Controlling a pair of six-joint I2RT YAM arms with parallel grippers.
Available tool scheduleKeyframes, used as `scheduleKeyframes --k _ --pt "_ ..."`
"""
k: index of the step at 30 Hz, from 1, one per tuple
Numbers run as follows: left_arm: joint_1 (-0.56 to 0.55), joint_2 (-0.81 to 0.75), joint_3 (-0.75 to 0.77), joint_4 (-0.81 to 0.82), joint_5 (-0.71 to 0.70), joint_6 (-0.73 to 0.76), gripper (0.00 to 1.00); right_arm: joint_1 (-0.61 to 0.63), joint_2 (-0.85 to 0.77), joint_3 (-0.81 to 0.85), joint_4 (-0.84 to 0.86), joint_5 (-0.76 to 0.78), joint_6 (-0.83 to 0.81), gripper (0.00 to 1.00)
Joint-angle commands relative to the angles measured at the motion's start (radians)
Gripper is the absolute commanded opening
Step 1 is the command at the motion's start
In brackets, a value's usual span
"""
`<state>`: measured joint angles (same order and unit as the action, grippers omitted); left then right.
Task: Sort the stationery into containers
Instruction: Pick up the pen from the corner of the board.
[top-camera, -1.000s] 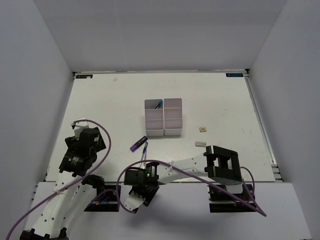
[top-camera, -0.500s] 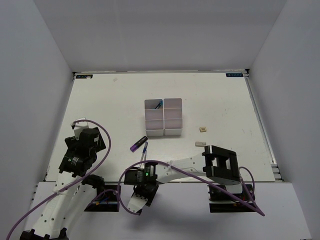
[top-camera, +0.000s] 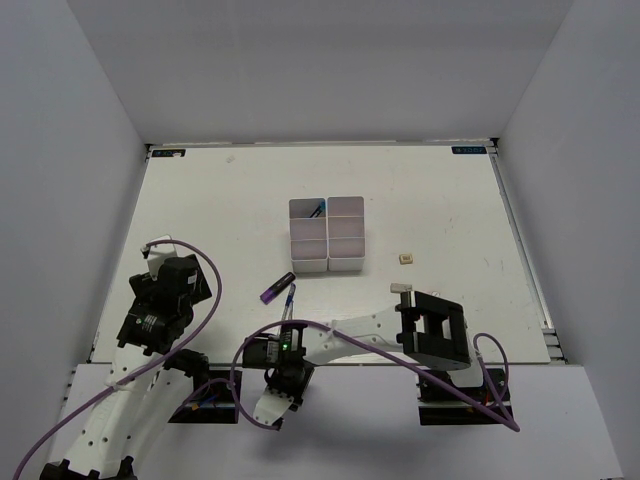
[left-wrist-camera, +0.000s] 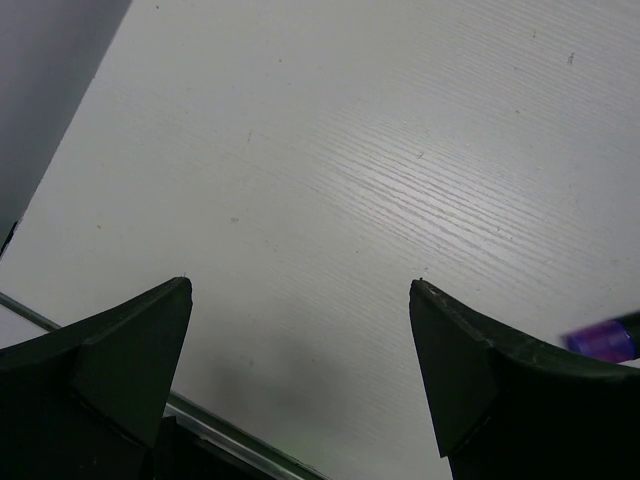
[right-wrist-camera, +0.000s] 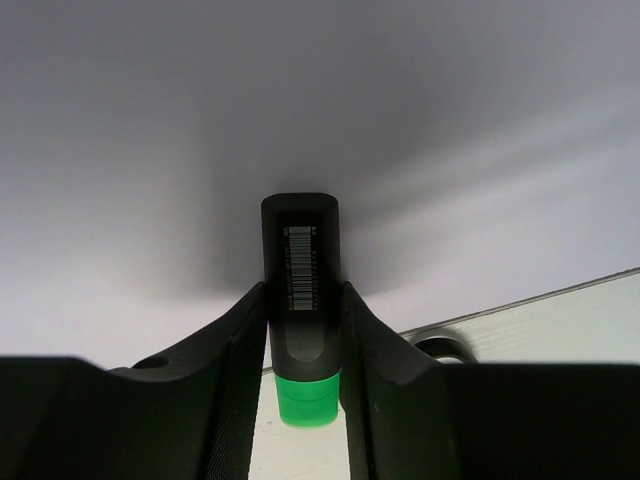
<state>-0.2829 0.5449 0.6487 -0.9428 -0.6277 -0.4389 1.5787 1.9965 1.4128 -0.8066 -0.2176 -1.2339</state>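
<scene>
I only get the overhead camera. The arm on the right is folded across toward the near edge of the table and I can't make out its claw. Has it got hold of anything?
Observer: Yes. Its own camera shows the right claw shut on a green-ended marker, with a finger tight against each side.
Operator: And the other claw, on the left?
Observer: The left claw is wide open. Nothing is between its fingers, and only table surface shows through the gap.
Operator: Is anything close to it?
Observer: One end of the purple marker peeks in at the right edge of that claw's camera picture.
</scene>
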Motion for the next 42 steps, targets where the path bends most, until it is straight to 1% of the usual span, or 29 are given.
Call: scheduleKeyframes --k 1,4,5,7,8,10,11,14,16,17,18,19,20,21,22,23,24,25,26,27,28,29,30,31,34,35,37,38,42 --pt "0.007 -0.010 -0.003 -0.002 -0.015 -0.008 1.00 0.007 0.102 -0.081 -0.132 -0.062 0.048 0.14" --pt "0.005 -0.008 -0.003 -0.001 -0.015 -0.009 1.00 -0.003 0.064 -0.089 -0.111 -0.055 0.102 0.05" --pt "0.005 -0.008 -0.003 0.001 -0.015 -0.009 1.00 -0.011 0.042 -0.084 -0.103 -0.052 0.147 0.03" --pt "0.007 -0.010 -0.003 -0.001 -0.015 -0.008 1.00 -0.022 -0.005 -0.066 -0.091 -0.055 0.183 0.00" --pt "0.007 -0.008 -0.004 0.007 -0.014 -0.009 1.00 -0.034 -0.057 -0.054 -0.095 -0.055 0.227 0.00" --pt "0.008 -0.008 -0.004 0.006 -0.010 -0.006 1.00 -0.055 -0.090 -0.035 -0.086 -0.057 0.263 0.00" --pt "0.005 -0.005 -0.006 0.006 -0.004 -0.006 1.00 -0.059 -0.150 -0.032 -0.086 -0.055 0.278 0.00" --pt "0.005 -0.008 -0.014 0.016 0.009 0.002 1.00 -0.100 -0.226 -0.034 -0.057 -0.017 0.315 0.00" --pt "0.007 -0.003 -0.012 0.025 0.020 0.006 1.00 -0.135 -0.303 -0.055 -0.005 0.030 0.336 0.00" --pt "0.007 -0.008 -0.012 0.029 0.029 0.012 1.00 -0.158 -0.320 -0.078 0.016 0.103 0.340 0.00" --pt "0.007 -0.008 -0.015 0.036 0.033 0.017 1.00 -0.172 -0.379 -0.101 0.062 0.128 0.349 0.00" --pt "0.005 -0.002 -0.018 0.039 0.043 0.019 1.00 -0.215 -0.392 -0.109 0.105 0.158 0.365 0.00" --pt "0.007 -0.005 -0.021 0.039 0.060 0.022 1.00 -0.233 -0.410 -0.123 0.125 0.246 0.369 0.00" --pt "0.007 -0.003 -0.023 0.058 0.081 0.032 1.00 -0.250 -0.424 -0.139 0.173 0.274 0.381 0.00" --pt "0.007 0.003 -0.027 0.062 0.095 0.038 1.00 -0.306 -0.473 -0.146 0.203 0.296 0.383 0.00" --pt "0.007 0.006 -0.029 0.070 0.111 0.060 1.00 -0.327 -0.479 -0.161 0.265 0.401 0.372 0.00" --pt "0.005 0.010 -0.034 0.093 0.175 0.068 1.00 -0.347 -0.496 -0.167 0.309 0.435 0.360 0.00" --pt "0.005 0.023 -0.037 0.101 0.192 0.075 1.00 -0.385 -0.501 -0.170 0.337 0.501 0.315 0.00" --pt "0.005 0.030 -0.037 0.101 0.209 0.086 1.00 -0.423 -0.499 -0.170 0.395 0.556 0.292 0.00" --pt "0.007 0.036 -0.035 0.110 0.259 0.091 1.00 -0.459 -0.492 -0.161 0.409 0.608 0.268 0.00" --pt "0.007 0.053 -0.034 0.113 0.270 0.098 1.00 -0.476 -0.475 -0.152 0.418 0.633 0.189 0.00" --pt "0.007 0.055 -0.034 0.113 0.287 0.100 1.00 -0.508 -0.440 -0.117 0.406 0.652 0.169 0.00" --pt "0.005 0.059 -0.034 0.111 0.302 0.101 1.00 -0.543 -0.420 -0.065 0.388 0.696 0.153 0.00" --pt "0.005 0.064 -0.031 0.114 0.309 0.106 1.00 -0.555 -0.360 -0.040 0.373 0.711 0.092 0.00" --pt "0.007 0.064 -0.032 0.111 0.316 0.109 1.00 -0.620 -0.289 0.073 0.328 0.767 0.002 0.00" --pt "0.005 0.061 -0.034 0.116 0.319 0.112 1.00 -0.643 -0.259 0.151 0.281 0.777 -0.030 0.00" --pt "0.007 0.058 -0.035 0.116 0.321 0.111 1.00 -0.661 -0.213 0.202 0.224 0.781 -0.087 0.00" --pt "0.007 0.056 -0.035 0.119 0.321 0.112 1.00 -0.671 -0.185 0.265 0.186 0.790 -0.137 0.00" --pt "0.007 0.058 -0.034 0.119 0.333 0.115 1.00 -0.691 -0.087 0.360 0.124 0.830 -0.217 0.00"
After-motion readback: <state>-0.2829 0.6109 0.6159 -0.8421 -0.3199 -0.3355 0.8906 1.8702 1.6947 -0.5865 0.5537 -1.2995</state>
